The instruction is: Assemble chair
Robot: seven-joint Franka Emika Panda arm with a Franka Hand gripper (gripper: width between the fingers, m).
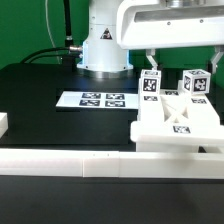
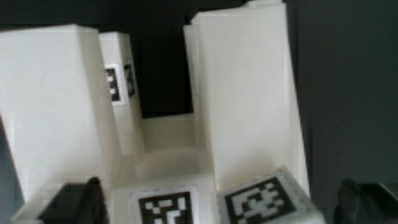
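Observation:
The partly built chair (image 1: 176,122) stands at the exterior view's right, by the front rail. It is a white seat block with two square legs pointing up, each capped by a black-and-white tag (image 1: 152,85) (image 1: 195,85). My gripper (image 1: 178,62) hangs just above those leg tops, open and holding nothing. In the wrist view the two white legs (image 2: 240,110) (image 2: 63,110) run away from the camera. Their tagged ends (image 2: 169,208) (image 2: 263,198) lie between my dark fingertips (image 2: 71,202) (image 2: 365,200). The gripper (image 2: 217,206) straddles both ends without touching them.
The marker board (image 1: 100,100) lies flat on the black table in front of the robot base (image 1: 103,50). A long plain white border rail (image 1: 70,160) runs along the near edge. A small white block (image 1: 3,124) shows at the exterior view's left edge.

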